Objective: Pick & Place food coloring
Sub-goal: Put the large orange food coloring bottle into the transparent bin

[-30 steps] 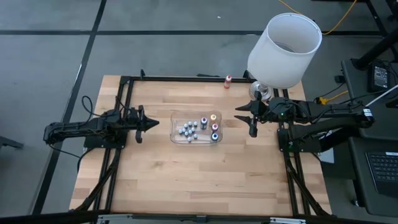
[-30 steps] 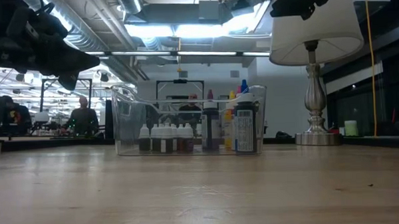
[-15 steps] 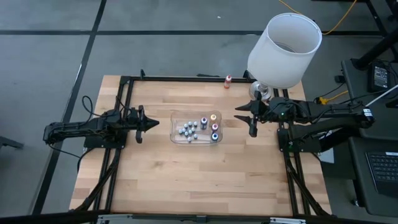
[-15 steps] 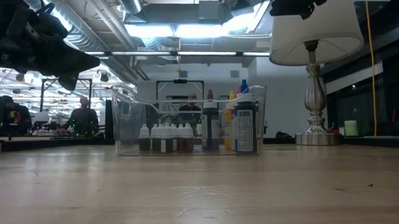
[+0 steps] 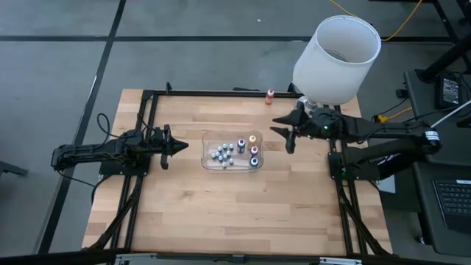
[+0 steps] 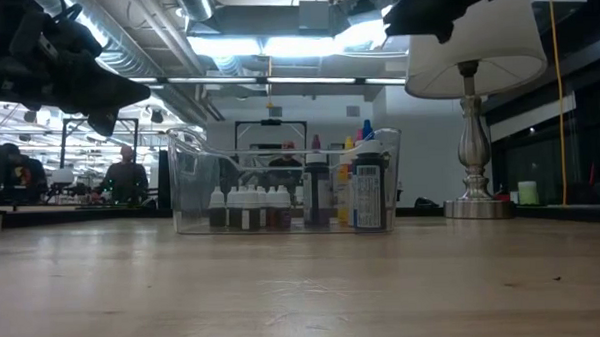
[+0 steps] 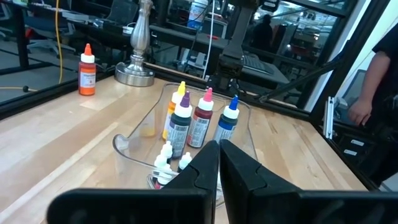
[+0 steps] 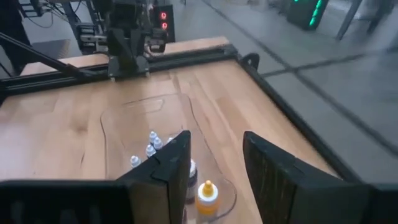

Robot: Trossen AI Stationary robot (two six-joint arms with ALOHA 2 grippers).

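Left hand (image 5: 179, 146) pressed together beside clear plastic tray (image 5: 209, 160) | right hand (image 5: 282, 132) apart, empty, across it | we saw small coloured food-colouring bottles (image 5: 254, 151) inside, on wooden tabletop (image 5: 221, 199)

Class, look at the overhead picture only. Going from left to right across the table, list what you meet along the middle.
Left gripper → clear bin of food coloring bottles → right gripper → lamp, farther back by the table's right edge.
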